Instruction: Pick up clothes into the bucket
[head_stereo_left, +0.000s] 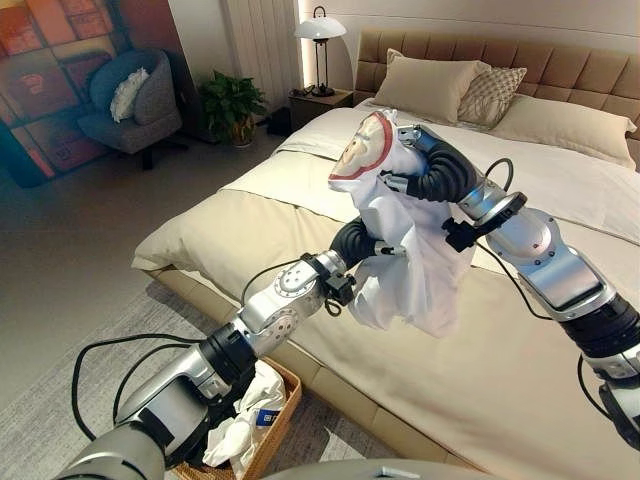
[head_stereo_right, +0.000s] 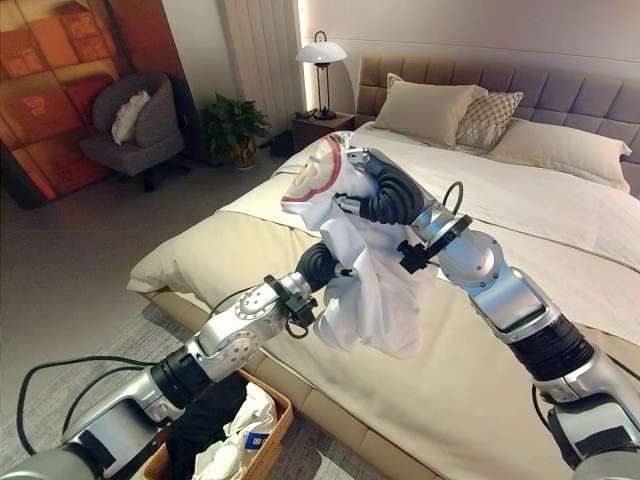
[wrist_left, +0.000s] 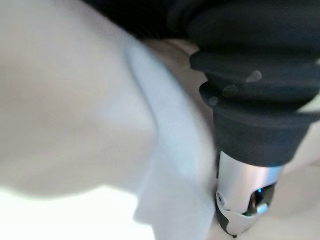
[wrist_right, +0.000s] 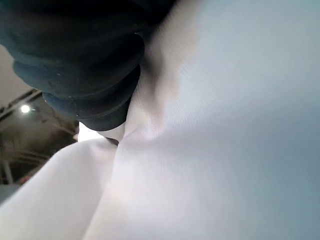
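Observation:
A white garment (head_stereo_left: 420, 270) with a red-trimmed collar (head_stereo_left: 350, 160) hangs in the air above the near side of the bed. My right hand (head_stereo_left: 432, 170) comes in from the right and holds it up near the collar, fingers curled into the cloth. My left hand (head_stereo_left: 362, 243) reaches up from the lower left and is open at the bunched cloth (wrist_left: 100, 110) lower down; one silver finger (wrist_left: 245, 210) lies against it. The wicker basket (head_stereo_left: 283, 415) stands on the floor at the bed's near edge, under my left arm, with white and dark clothes (head_stereo_right: 235, 435) inside.
The wide bed (head_stereo_left: 520, 400) has beige and white covers and pillows (head_stereo_left: 430, 88) at its head. A nightstand with a lamp (head_stereo_left: 320, 50), a potted plant (head_stereo_left: 232, 105) and a grey armchair (head_stereo_left: 130, 100) stand at the far left. A rug (head_stereo_left: 100, 350) lies under the basket.

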